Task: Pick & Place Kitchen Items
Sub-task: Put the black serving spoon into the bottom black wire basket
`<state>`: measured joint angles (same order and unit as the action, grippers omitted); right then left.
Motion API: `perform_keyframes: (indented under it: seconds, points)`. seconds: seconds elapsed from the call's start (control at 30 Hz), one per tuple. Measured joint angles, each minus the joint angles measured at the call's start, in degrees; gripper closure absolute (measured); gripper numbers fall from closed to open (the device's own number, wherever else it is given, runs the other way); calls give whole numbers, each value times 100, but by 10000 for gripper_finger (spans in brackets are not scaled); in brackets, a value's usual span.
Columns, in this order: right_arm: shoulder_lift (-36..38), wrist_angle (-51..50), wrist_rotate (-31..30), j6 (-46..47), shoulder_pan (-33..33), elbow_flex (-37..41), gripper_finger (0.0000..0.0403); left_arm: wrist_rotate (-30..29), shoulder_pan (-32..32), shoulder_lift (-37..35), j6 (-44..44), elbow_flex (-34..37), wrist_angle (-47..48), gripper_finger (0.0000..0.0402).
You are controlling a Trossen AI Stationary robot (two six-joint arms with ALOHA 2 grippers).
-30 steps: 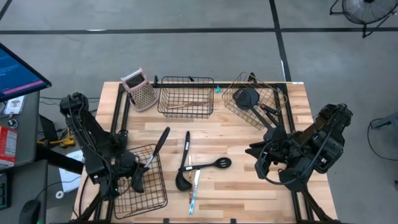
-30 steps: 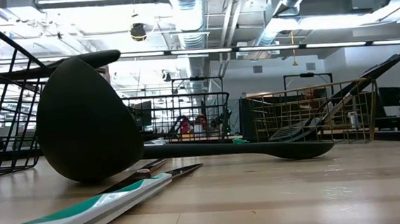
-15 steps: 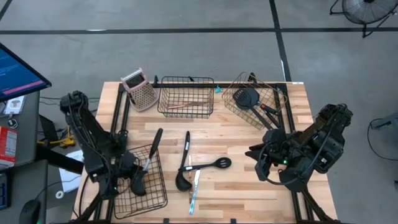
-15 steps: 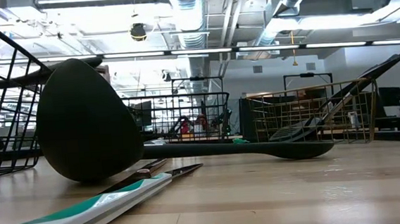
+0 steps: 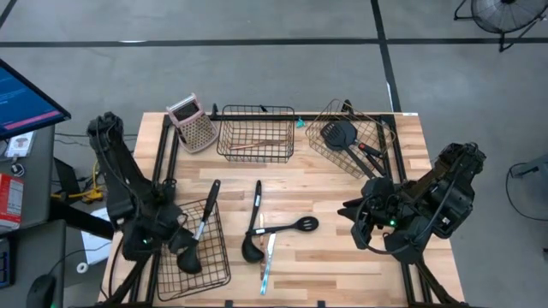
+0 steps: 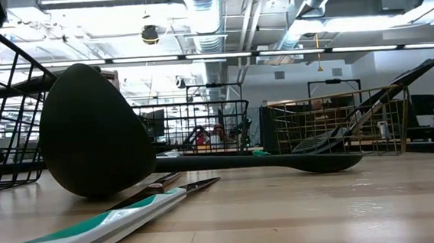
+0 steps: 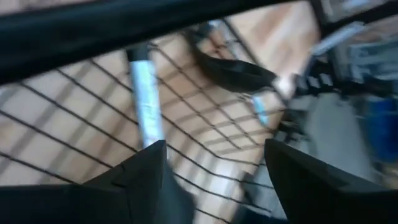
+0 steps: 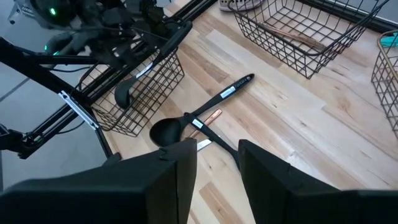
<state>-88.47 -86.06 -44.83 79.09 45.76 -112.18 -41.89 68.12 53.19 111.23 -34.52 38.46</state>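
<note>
A black-handled utensil with a silvery shaft [image 5: 203,221] lies in the near-left wire basket [image 5: 216,272]. Its dark head [image 7: 231,70] is on the mesh and its handle [image 5: 212,190] sticks out over the far rim. My left gripper [image 5: 175,243] hovers open just above it, and the shaft [image 7: 147,106] shows beyond the fingers. On the bare wood lie a black ladle [image 5: 252,228], a black slotted spoon [image 5: 292,227] and a teal-and-white knife [image 5: 267,262]. At the right, my right gripper [image 5: 351,221] stays raised and open, with nothing between its fingers [image 8: 168,163].
A pink-topped box grater [image 5: 192,123] stands at the far left. A far middle basket [image 5: 255,147] holds a wooden-handled utensil. A tilted far-right basket [image 5: 377,128] holds black spatulas. Open wood lies between the ladle and my right arm.
My left gripper has opened, let go of the silvery-shafted utensil and risen, rolling a little. The utensil has dropped into the near-left basket and its handle has swung slightly toward the table's left edge.
</note>
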Motion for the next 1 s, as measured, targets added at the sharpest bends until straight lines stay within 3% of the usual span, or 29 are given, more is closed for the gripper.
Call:
perform_keyframes:
  seconds: [0.43,1.0]
  points:
    - [0,-5,1,-15,-15,0,285,-20,0,-1345,-1437,0,-1568,164]
    - [-2,0,-1,0,-15,0,285,-668,-1,-1421,-3965,0,-4121,165]
